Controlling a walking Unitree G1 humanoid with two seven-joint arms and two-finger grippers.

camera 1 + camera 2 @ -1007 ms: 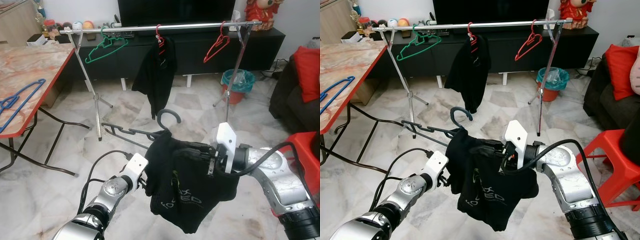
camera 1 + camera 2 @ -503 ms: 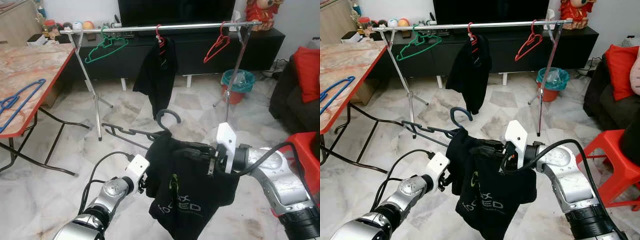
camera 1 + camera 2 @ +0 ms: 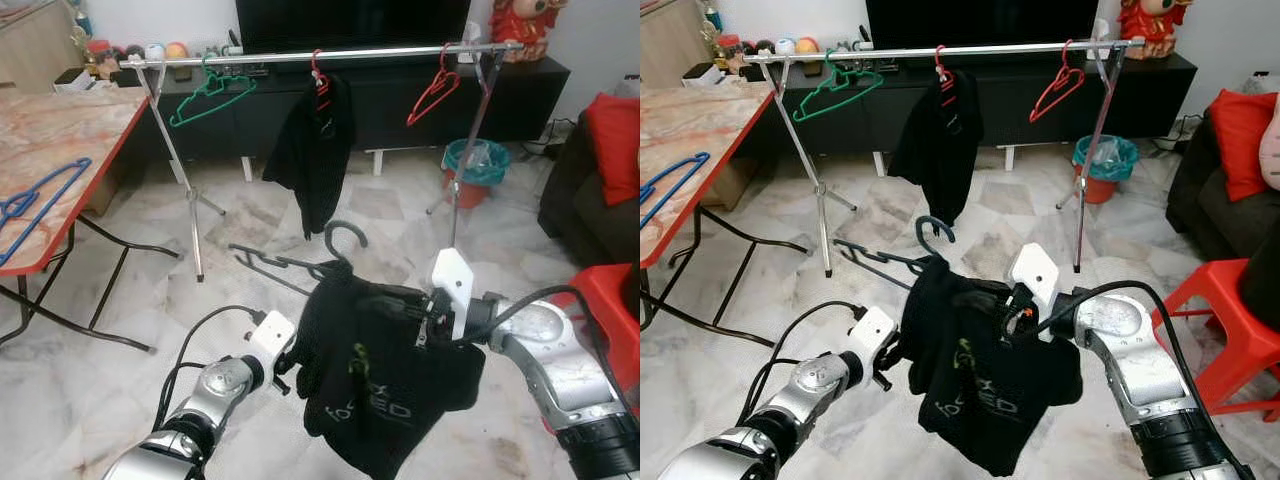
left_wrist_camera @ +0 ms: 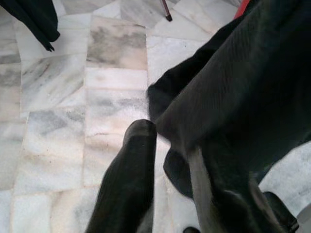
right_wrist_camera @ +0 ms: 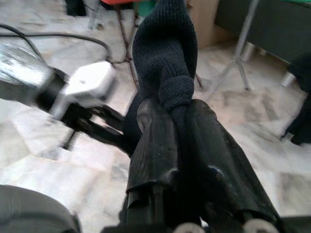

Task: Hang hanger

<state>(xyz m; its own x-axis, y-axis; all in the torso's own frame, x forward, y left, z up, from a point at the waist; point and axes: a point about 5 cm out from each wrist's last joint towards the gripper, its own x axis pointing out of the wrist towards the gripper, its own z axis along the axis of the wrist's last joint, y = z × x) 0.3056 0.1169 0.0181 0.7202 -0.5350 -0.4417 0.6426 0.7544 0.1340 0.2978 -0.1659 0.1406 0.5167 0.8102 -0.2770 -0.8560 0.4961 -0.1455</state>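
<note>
A black hanger [image 3: 285,264] with its hook [image 3: 345,235] pointing up carries a black shirt [image 3: 390,380] with green print, held low over the floor. My right gripper [image 3: 408,306] is shut on the shirt's knitted shoulder over the hanger; the cloth is pinched between its fingers [image 5: 151,145]. My left gripper [image 3: 291,362] is at the shirt's left edge, open, with cloth draped over one finger [image 4: 127,179]. Farther off stands the clothes rack [image 3: 320,54], holding a green hanger [image 3: 210,95], a red hanger with a black garment [image 3: 318,150] and an empty red hanger [image 3: 433,95].
A marble-topped folding table [image 3: 60,140] with a blue hanger [image 3: 35,200] stands at the left. A red stool [image 3: 1230,300] is close at the right, with a teal bin [image 3: 475,165] and a sofa with a red cushion [image 3: 615,130] beyond. A black TV cabinet [image 3: 520,90] is behind the rack.
The hanger and shirt have shifted slightly to the right, and the shirt's hem has swung. Both grippers keep their places on the shirt.
</note>
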